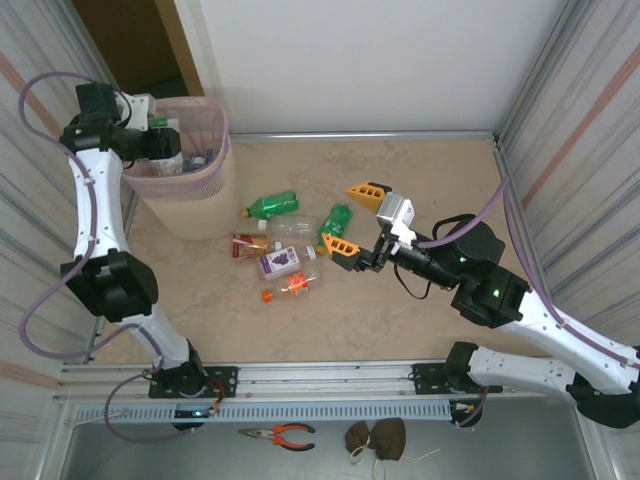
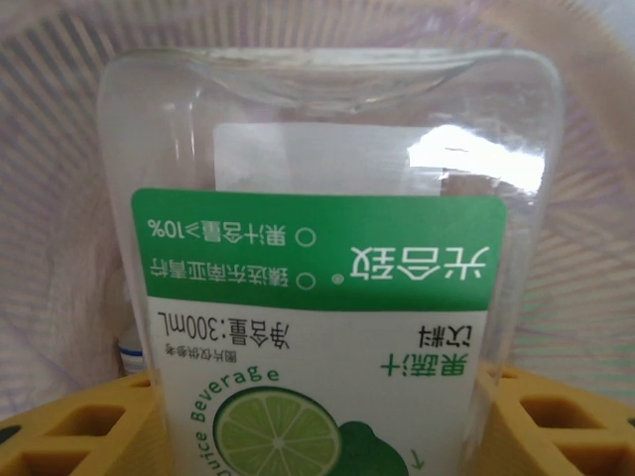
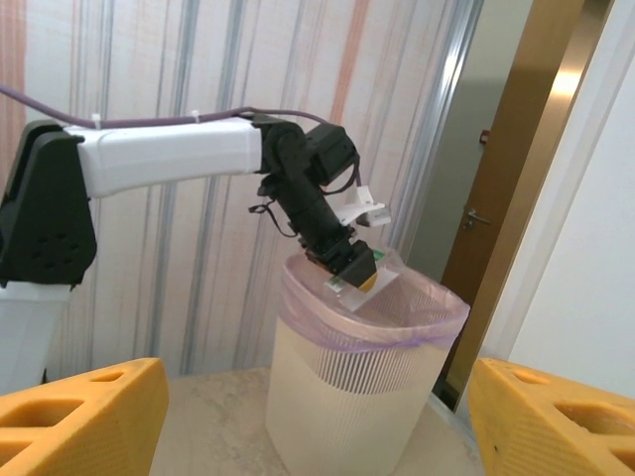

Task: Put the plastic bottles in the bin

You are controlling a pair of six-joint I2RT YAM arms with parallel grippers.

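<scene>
Pliers with orange-red handles [image 1: 280,433] lie on a grey ledge [image 1: 500,450] well behind the right fingers [image 1: 366,192], just beside a dark brown fabric bundle [image 1: 376,438]. A beige marbled tabletop [image 1: 400,330] spreads beneath those fingers, and striped wall panels [image 1: 590,110] flank them. In the right wrist view, a brown wooden door [image 3: 516,178] with a metal handle [image 3: 476,216] stands ahead of them.

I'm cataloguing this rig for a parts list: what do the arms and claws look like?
The left arm and right arm: white link shells, black joint housings, a thin purple cable looping along each. The left claw and right claw have yellow-orange fingers with rectangular pockets. A green light glows on the right arm.
</scene>
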